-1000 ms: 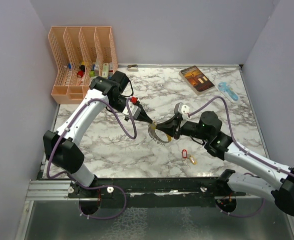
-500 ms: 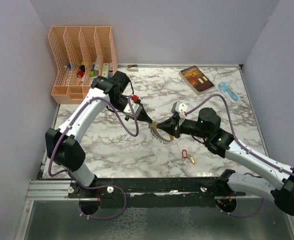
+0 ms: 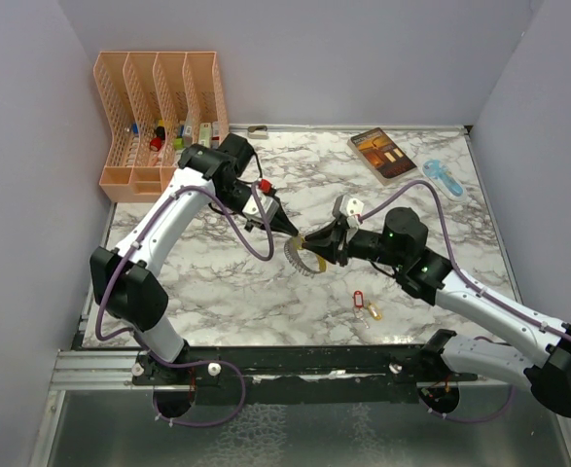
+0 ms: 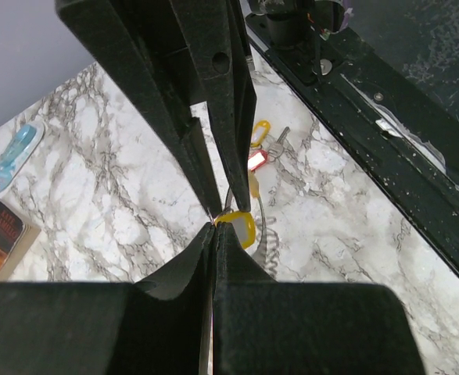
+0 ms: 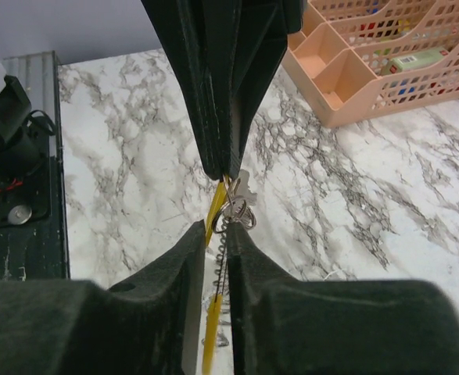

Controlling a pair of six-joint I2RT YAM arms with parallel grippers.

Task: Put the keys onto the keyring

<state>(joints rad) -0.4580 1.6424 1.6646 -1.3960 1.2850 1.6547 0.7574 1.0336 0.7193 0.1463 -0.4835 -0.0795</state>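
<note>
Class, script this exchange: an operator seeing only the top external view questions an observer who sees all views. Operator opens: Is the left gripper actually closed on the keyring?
Observer: Yes; the left wrist view shows the left gripper shut, tips pinching the keyring's yellow end.
Operator: And the right gripper?
Observer: The right wrist view shows its fingers slightly apart, the yellow segment and coil between them.
Operator: Anything hanging on it?
Observer: A small silvery piece hangs beside the yellow segment, near the left gripper's tips; whether it is a key, I cannot tell.
</note>
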